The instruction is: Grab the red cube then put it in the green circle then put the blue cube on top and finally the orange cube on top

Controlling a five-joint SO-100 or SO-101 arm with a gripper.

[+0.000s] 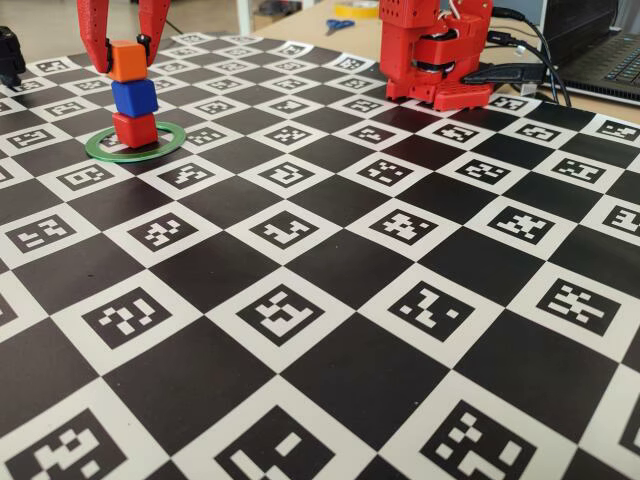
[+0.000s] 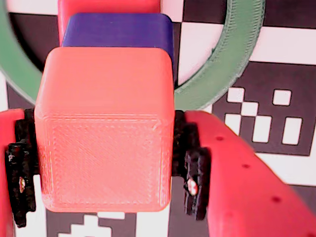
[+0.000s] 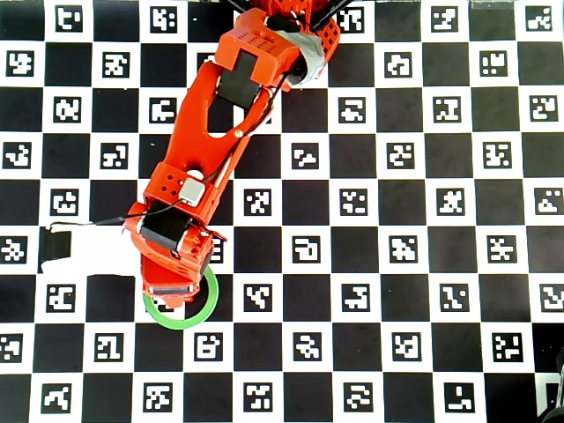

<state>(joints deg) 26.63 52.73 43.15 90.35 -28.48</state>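
The red cube (image 1: 135, 129) stands inside the green circle (image 1: 165, 143), a flat ring on the checkered mat at the far left of the fixed view. The blue cube (image 1: 134, 97) sits on it, and the orange cube (image 1: 128, 62) is on top, turned slightly. My red gripper (image 1: 125, 60) comes down from above and is shut on the orange cube. In the wrist view the black pads (image 2: 195, 168) press both sides of the orange cube (image 2: 106, 123), with the blue cube (image 2: 118, 29) and green circle (image 2: 232, 64) below. In the overhead view the arm hides the cubes; only the green circle (image 3: 198, 317) shows.
The arm's red base (image 1: 435, 50) stands at the back of the mat with black cables (image 1: 530, 60) beside it. Behind the mat lie blue scissors (image 1: 338, 25), and a laptop (image 1: 600, 50) sits at the back right. A dark object (image 1: 10, 55) is at the left edge.
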